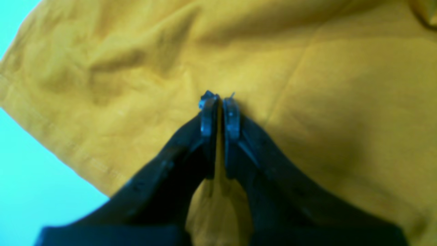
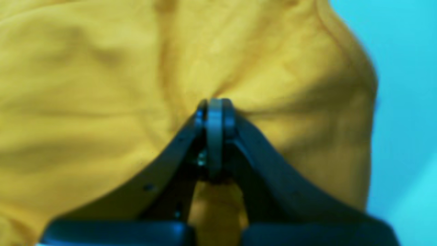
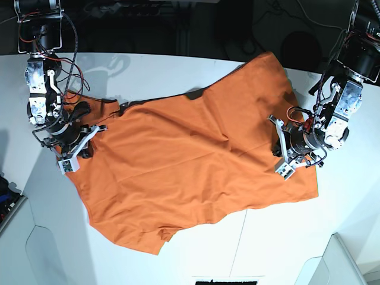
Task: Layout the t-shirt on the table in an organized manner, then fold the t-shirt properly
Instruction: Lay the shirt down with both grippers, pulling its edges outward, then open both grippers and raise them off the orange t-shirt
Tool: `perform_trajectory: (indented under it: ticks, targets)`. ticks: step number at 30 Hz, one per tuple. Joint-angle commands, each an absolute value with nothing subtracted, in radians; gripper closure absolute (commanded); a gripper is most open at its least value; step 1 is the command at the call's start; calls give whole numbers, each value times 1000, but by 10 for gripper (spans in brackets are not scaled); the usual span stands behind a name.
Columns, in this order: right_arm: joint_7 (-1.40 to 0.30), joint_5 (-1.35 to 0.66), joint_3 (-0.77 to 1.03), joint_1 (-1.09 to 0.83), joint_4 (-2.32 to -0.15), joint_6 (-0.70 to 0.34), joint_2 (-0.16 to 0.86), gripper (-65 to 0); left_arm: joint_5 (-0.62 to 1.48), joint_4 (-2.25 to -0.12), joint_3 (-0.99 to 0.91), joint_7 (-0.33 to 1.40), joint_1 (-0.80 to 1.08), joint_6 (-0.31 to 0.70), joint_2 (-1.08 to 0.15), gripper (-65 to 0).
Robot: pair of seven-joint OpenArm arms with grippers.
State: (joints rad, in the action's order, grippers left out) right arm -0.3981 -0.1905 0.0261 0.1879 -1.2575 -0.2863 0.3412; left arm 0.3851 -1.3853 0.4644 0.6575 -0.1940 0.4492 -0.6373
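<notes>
While I spread the t-shirt (image 3: 184,166) on the bench (image 3: 178,71):
Jaws: both pairs pinching shirt cloth.
Advice: I'd pull outward evenly.

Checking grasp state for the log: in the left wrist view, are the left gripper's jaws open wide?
No, the left gripper has its jaws nearly together, pinching a fold of the t-shirt.

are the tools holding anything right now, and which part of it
Both are shut on the t-shirt. The left tool pinches fabric beside a hemmed edge; the right tool pinches a bunched fold near the opposite side edge.
</notes>
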Motion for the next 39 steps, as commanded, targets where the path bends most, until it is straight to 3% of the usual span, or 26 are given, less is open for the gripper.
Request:
perform_trajectory:
  ticks: [1,9,15,22,27,32,37,39]
  targets:
    - [-409,-183,52,201,-1271,-295,357,0,377,-1388,463,700,-196,461,-652,-65]
    - [-453,-200,104,203,-1271,-295,389,0,373,-1388,463,696,-198,494,-651,-74]
    - [-442,-316,120,207,-1316,-295,426,0,382,-1436,458,696,-207,493,-678,-215]
    - [-519,-341,233,198,-1441,-305,426,0,413,-1615,456,725,-207,426,-773,-215]
    - [-618,-436,379,109,-1513,-407,434,0,456,-1702,417,744,-141,426,-807,-215]
    - [-710,-618,515,-9,-1517,-498,463,0,530,-1756,234,760,2,438,-806,-215]
    - [-810,-788,611,-97,-1517,-529,496,-215,668,-1779,-18,794,178,496,-780,-219]
    - [-839,-836,620,-126,-1517,-529,514,-285,733,-1779,-116,812,244,526,-757,-274]
